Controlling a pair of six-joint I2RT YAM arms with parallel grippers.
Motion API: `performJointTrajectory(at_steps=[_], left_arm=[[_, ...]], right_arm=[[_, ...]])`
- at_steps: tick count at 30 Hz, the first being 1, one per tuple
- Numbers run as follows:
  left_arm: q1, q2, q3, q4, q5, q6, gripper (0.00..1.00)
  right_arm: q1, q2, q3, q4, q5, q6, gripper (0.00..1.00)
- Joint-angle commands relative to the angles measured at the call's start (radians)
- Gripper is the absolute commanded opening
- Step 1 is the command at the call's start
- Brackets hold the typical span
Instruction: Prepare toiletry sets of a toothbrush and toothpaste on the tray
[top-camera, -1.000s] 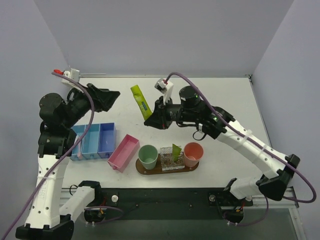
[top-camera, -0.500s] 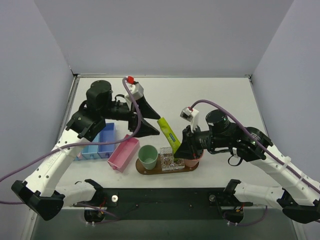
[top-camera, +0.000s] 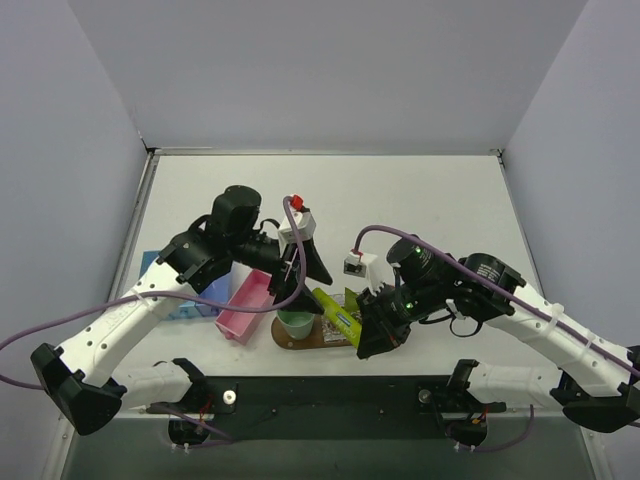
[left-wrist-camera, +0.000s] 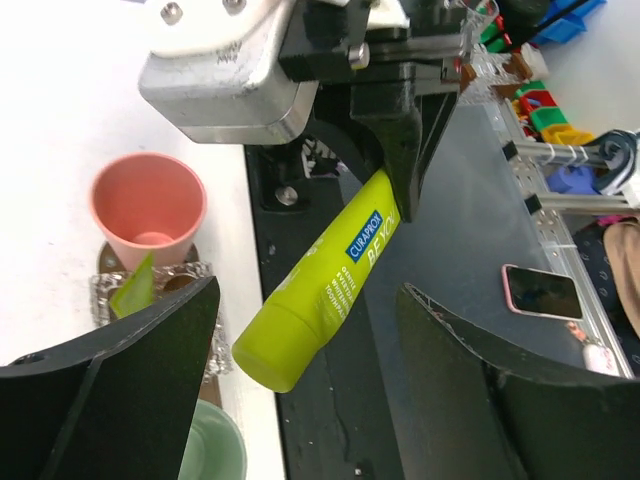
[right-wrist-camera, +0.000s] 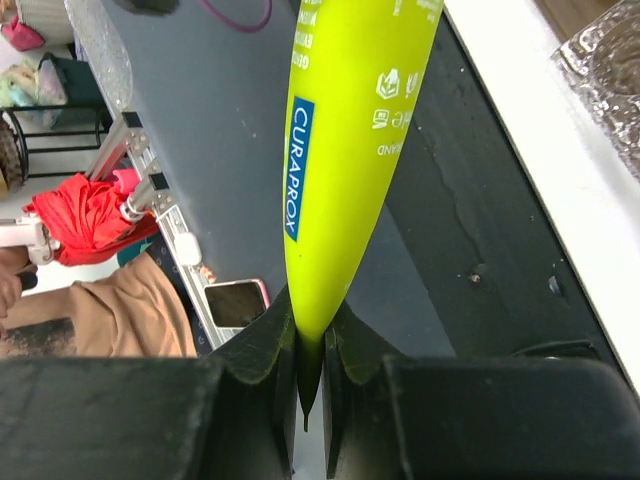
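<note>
My right gripper (top-camera: 372, 322) is shut on the flat tail of a lime-green toothpaste tube (top-camera: 335, 312) and holds it high over the brown wooden tray (top-camera: 284, 343), cap towards the left arm. The right wrist view shows the tube (right-wrist-camera: 340, 150) pinched between the shut jaws (right-wrist-camera: 310, 370). My left gripper (top-camera: 308, 275) is open and empty above the green cup (top-camera: 294, 323). In the left wrist view the tube's cap end (left-wrist-camera: 330, 285) hangs between the open fingers (left-wrist-camera: 500, 390) without touching them. The pink toothbrush is out of view.
On the tray stand a green cup (left-wrist-camera: 215, 455), a clear crinkled cup (left-wrist-camera: 135, 290) holding a green piece, and a pink cup (left-wrist-camera: 148, 208). A pink bin (top-camera: 245, 305) lies left of the tray; blue bins (top-camera: 195, 300) lie behind the left arm.
The right gripper has carried the tube down and nearer, over the tray. The left gripper has swung right and forward, now over the green cup, facing the tube.
</note>
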Motion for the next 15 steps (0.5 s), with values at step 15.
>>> performJointTrajectory(at_steps=[15], left_arm=[[-0.064,0.004,-0.172,0.090,0.218,-0.041,0.56]], right_arm=[[0.012,0.059,0.068,-0.109,-0.141,-0.133,0.00]])
